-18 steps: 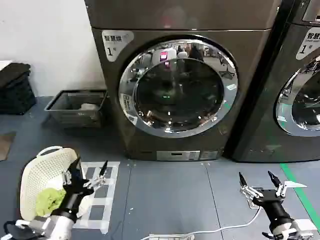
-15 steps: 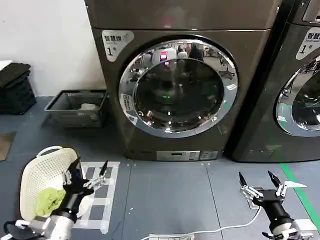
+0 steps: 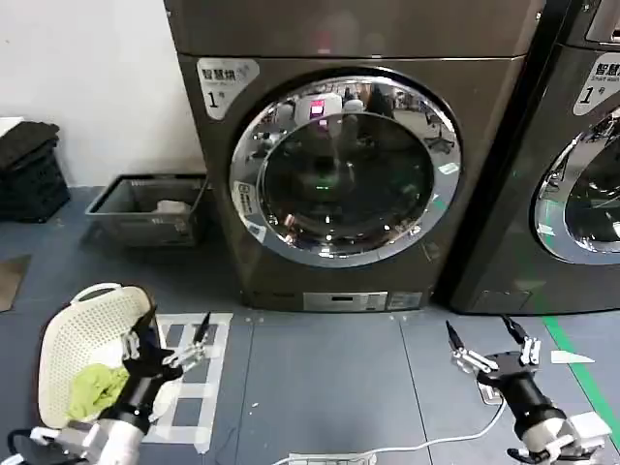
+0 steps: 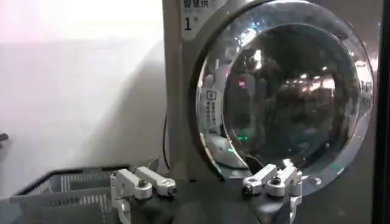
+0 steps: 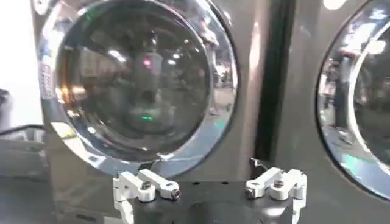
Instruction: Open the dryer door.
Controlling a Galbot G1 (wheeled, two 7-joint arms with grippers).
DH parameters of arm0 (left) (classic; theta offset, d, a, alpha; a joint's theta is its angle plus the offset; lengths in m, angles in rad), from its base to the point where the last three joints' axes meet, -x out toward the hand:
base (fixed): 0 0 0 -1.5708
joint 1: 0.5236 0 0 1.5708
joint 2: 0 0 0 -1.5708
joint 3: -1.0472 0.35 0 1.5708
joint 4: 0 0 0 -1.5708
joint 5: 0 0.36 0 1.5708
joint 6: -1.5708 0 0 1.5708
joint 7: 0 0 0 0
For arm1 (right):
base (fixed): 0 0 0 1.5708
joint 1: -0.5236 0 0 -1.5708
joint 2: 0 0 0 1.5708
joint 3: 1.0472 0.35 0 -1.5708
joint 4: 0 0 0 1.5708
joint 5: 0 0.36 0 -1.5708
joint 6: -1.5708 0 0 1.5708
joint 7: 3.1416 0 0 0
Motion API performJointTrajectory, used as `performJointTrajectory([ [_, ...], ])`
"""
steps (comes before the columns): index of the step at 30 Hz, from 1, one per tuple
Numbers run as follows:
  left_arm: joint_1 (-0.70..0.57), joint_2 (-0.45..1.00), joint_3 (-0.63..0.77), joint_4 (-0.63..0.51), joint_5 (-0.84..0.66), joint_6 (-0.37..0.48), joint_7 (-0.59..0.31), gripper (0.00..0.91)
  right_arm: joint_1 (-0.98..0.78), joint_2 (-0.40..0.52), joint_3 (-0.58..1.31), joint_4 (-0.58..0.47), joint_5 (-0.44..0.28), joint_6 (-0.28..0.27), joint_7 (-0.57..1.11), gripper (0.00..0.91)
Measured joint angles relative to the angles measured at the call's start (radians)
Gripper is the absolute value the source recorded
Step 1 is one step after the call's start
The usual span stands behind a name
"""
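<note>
Dryer door [image 3: 345,163]: chrome-rimmed porthole on the bronze-grey machine marked "1", centre to 12 o'clock in the head view, shut flush. Neighbouring blacker machine [image 3: 572,165], 3 o'clock, with a similar door; risk: the right arm reaching for the wrong rim. Laundry basket [image 3: 68,334], 8 o'clock. Right gripper [image 3: 487,340], 5 o'clock, fingers spread, empty, well short of the door. Left gripper [image 3: 174,334], 7 o'clock, fingers spread, empty. Risk: fingers slipping on smooth chrome. The right wrist view shows both doors side by side with the dark gap between them; the left wrist view shows the "1" label.
</note>
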Motion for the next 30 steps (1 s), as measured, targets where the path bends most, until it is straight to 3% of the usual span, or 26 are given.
performJointTrajectory([
  [8,0.01,0.001,-0.004,-0.007,0.002,0.0,0.0,0.907,0.088,-0.165,-0.065,-0.035,0.085,0.001,0.031,0.907],
  [17,0.02,0.005,-0.004,-0.011,0.013,-0.001,0.005,0.907,0.241,-0.333,-0.161,-0.094,0.153,-0.053,0.082,0.907],
  [30,0.027,-0.006,0.008,-0.02,0.033,-0.001,0.02,0.907,0.479,-0.478,-0.384,-0.164,0.251,-0.063,0.179,0.907],
])
